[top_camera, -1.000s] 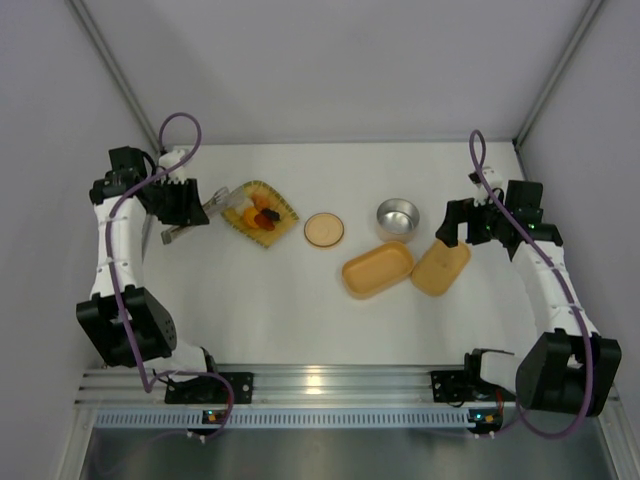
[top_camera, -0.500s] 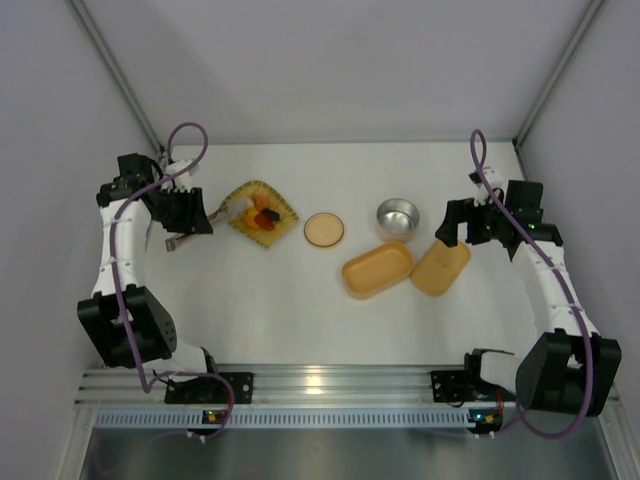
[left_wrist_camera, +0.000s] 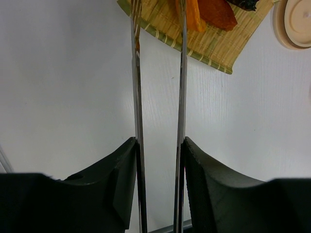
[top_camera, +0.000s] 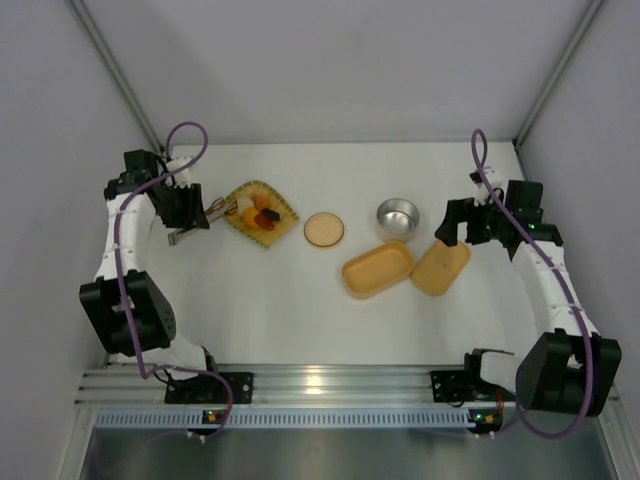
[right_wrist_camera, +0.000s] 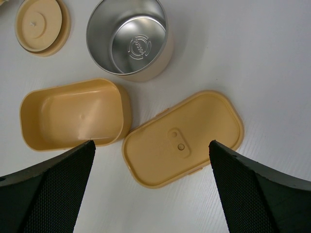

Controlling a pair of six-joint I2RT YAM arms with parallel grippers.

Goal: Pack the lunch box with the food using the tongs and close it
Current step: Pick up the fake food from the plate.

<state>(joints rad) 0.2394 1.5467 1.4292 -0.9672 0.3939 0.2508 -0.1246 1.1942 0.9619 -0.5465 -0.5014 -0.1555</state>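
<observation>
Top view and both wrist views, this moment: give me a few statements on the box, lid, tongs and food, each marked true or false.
1. The box is empty. True.
2. The lid is on the box. False: it lies flat on the table beside the box.
3. The left tool is clamped on the tongs. True.
4. The right tool is shut on the lid. False: it is open above the lid and holds nothing.
5. The food is in the bowl. False: it lies on the tray, and the bowl is empty.
</observation>
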